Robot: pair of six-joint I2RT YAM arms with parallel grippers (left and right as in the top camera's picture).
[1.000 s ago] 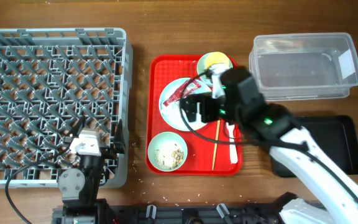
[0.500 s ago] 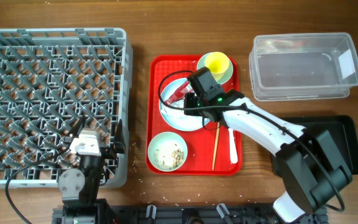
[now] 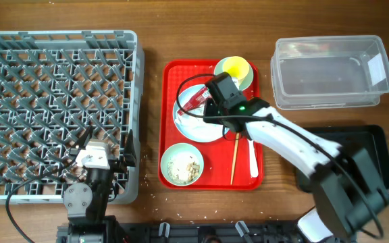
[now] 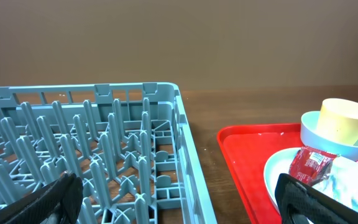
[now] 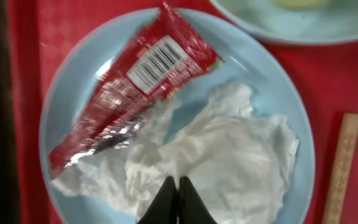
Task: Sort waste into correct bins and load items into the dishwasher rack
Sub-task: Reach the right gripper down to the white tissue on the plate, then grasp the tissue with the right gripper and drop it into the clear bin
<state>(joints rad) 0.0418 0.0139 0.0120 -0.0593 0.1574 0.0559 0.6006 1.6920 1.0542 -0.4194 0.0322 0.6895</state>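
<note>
Red tray (image 3: pixel 169 121), centre:
- plate (image 5: pixel 272 99) holds the sauce packet (image 5: pixel 135 93) at its far left and the crumpled tissue (image 5: pixel 229 155) beside it
- near bowl (image 3: pixel 165 165) holds rice scraps (image 3: pixel 184 167)
- far bowl (image 3: pixel 248 79) holds the yellow cup (image 3: pixel 235 68)
- chopstick (image 3: pixel 234 158) and fork (image 3: pixel 252 158) lie at the right

Right gripper (image 5: pixel 179 193) points down at the plate. Its fingers are pressed together on the tissue's near edge, apparently nipping a fold. The arm reaches in from the near right.

Left gripper (image 4: pixel 179 186) sits over the rack's (image 3: pixel 59 35) right side, held level and spread wide, with nothing in it.
</note>
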